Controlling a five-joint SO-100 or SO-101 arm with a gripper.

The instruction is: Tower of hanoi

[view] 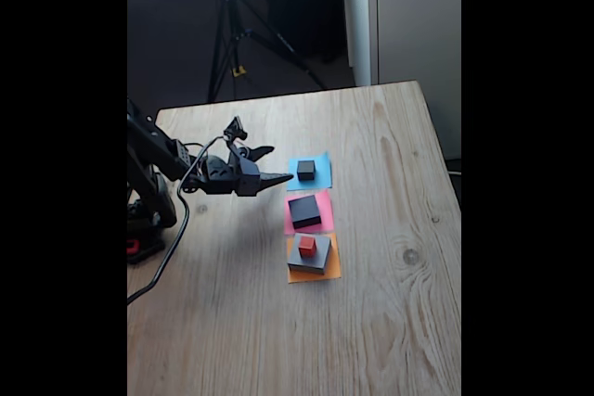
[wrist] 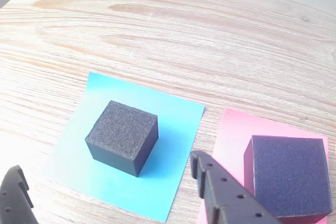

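Observation:
In the fixed view a small dark grey block sits on the blue paper square, a medium black block on the pink square, and a tiny red cube on the wide flat grey block over the orange square. My gripper hangs open just left of the blue square, above the table. The wrist view shows the dark grey block on blue paper between my spread fingertips, and the black block on pink paper.
The wooden table has free room right of and in front of the paper squares. The arm's base and cable sit at the left edge. A tripod stands on the floor behind the table.

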